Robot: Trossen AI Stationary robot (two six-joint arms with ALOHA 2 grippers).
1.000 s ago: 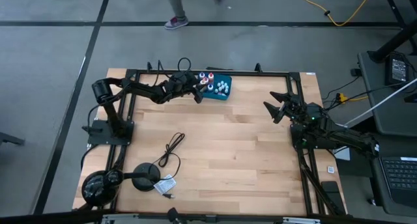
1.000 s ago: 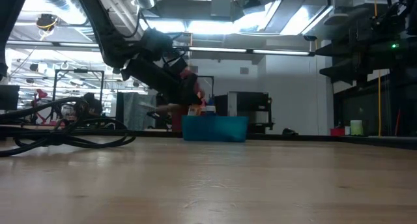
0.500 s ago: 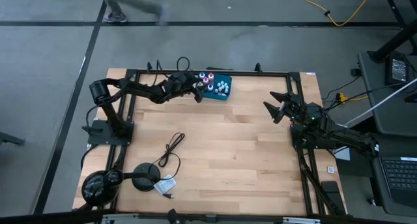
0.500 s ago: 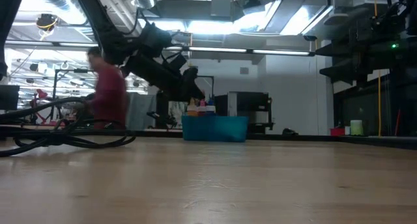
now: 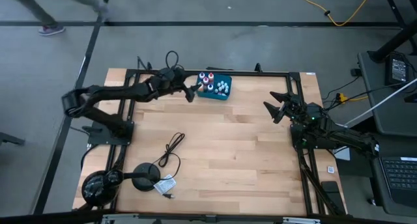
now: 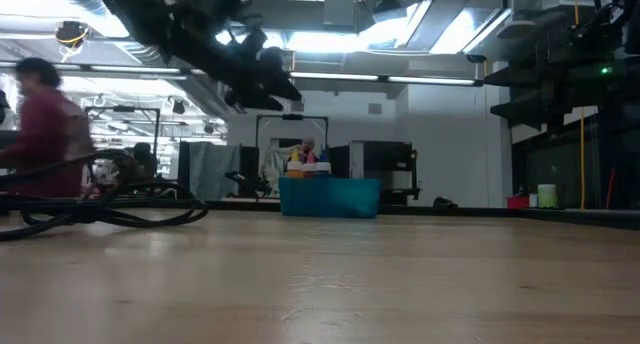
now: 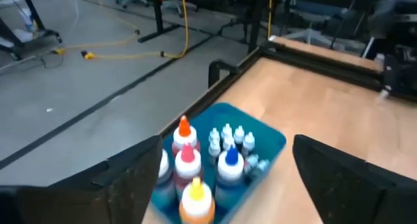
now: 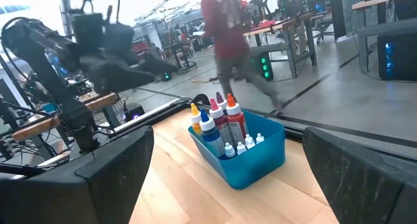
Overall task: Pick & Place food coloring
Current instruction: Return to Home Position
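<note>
The food coloring bottles point(image 7: 195, 168) stand upright in a teal tray point(image 5: 225, 96) at the table's far edge, near its middle. Some have coloured bodies point(image 5: 207, 78); several small white ones point(image 5: 223, 87) stand beside them. My left gripper point(image 5: 191, 92) hangs open just left of the tray, well above the table point(image 6: 272, 84). In the left wrist view its fingers point(image 7: 133, 175) frame the tray with nothing between them. My right gripper point(image 5: 277, 108) waits open at the table's right side, facing the tray point(image 8: 251, 162).
A thin black cable point(image 5: 171, 148) lies on the wood at centre left. A round black base point(image 5: 147, 174) and a small white item point(image 5: 167, 183) sit near the front left. Black frame rails point(image 5: 260, 73) border the table. A person point(image 6: 40, 124) walks on the floor beyond it.
My left gripper has risen from the tray's left rim and drawn back a little toward the table's left, its arm swinging out leftward. The tray and bottles have stayed in place. A person in red has walked leftward behind the table.
</note>
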